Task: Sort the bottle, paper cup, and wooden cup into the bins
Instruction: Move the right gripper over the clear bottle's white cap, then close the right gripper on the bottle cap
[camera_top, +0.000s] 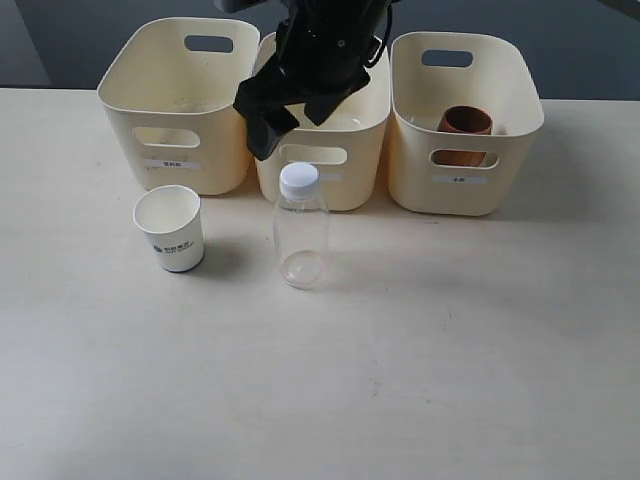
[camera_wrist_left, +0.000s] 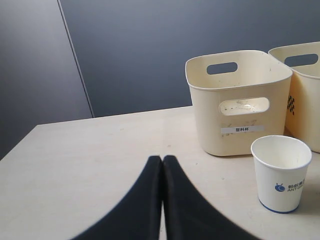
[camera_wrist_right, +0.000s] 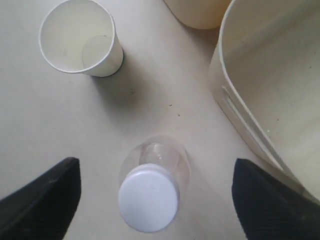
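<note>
The clear bottle (camera_top: 301, 235) with a white cap stands upright on the table in front of the middle bin (camera_top: 350, 180). My right gripper (camera_top: 295, 125) hangs open above it; in the right wrist view the bottle (camera_wrist_right: 152, 187) sits between the wide-apart fingers of that gripper (camera_wrist_right: 156, 167), untouched. The white paper cup (camera_top: 169, 228) stands upright in front of the left bin (camera_top: 215, 150). The wooden cup (camera_top: 464, 125) lies inside the right bin (camera_top: 510, 150). My left gripper (camera_wrist_left: 162, 159) is shut on nothing, well above the table, with the paper cup (camera_wrist_left: 280, 172) off to one side.
The three bins stand in a row along the far edge of the table. The right arm reaches down over the middle bin. Dark wall panels rise behind the table. The left bin (camera_wrist_left: 210, 125) holds a few small specks.
</note>
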